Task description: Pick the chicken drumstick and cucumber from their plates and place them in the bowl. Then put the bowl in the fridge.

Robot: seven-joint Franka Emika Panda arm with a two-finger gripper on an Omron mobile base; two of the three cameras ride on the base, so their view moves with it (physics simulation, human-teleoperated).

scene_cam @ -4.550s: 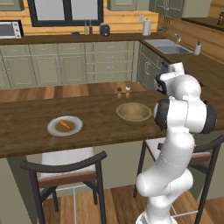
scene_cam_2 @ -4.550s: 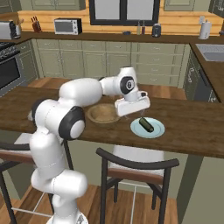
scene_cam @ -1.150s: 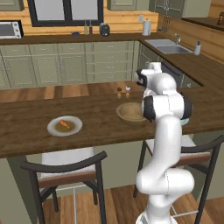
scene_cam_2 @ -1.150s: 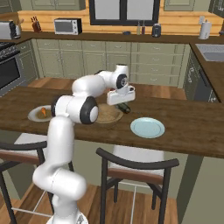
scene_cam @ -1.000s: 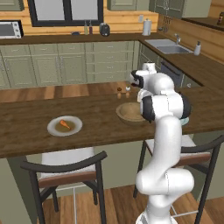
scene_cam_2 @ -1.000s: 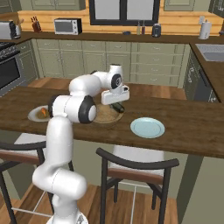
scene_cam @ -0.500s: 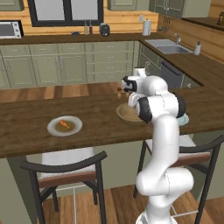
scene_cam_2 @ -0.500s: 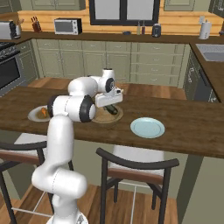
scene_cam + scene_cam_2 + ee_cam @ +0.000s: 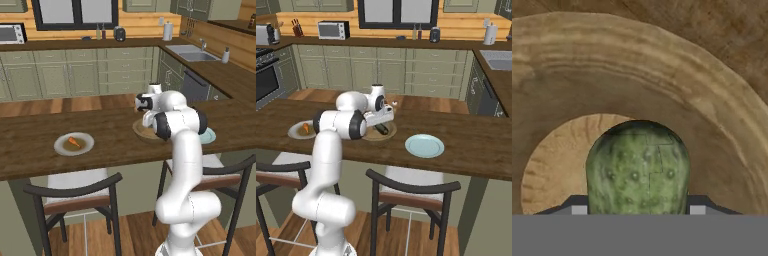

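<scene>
Gripper [image 9: 384, 128] over the bowl [image 9: 370, 135], clasping the cucumber [image 9: 638, 167].
Finger tips largely cut off in the hand view; the drumstick [image 9: 73, 142] lies on the far plate [image 9: 60, 148] on the desk [image 9: 30, 145].

I see the dark green, bumpy cucumber [image 9: 638, 167] over the light-brown wooden bowl [image 9: 712, 125] on the worktop, the orange drumstick [image 9: 74, 142] on its plate [image 9: 61, 148], the other plate [image 9: 424, 145] bare.

Cucumber [image 9: 638, 167] in pincer [image 9: 634, 209] over bowl [image 9: 712, 125], btwn two plates [image 9: 425, 146].
</scene>
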